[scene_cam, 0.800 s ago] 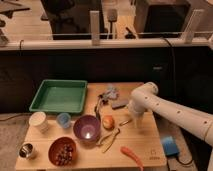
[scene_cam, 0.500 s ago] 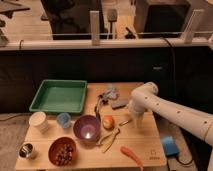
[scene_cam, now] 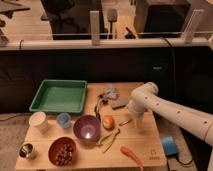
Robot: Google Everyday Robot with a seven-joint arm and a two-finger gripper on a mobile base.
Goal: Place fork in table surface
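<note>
Light-wood table surface (scene_cam: 145, 142), seen from the front. At back left lies a green tray (scene_cam: 57, 96). Nearer are a white cup (scene_cam: 38, 121), a blue cup (scene_cam: 63, 120), a purple bowl (scene_cam: 86, 128), a brown bowl (scene_cam: 62, 151), a metal cup (scene_cam: 27, 150), an orange fruit (scene_cam: 108, 122) and what may be a carrot (scene_cam: 131, 155). The gripper (scene_cam: 136, 124) hangs over the table's right side.
</note>
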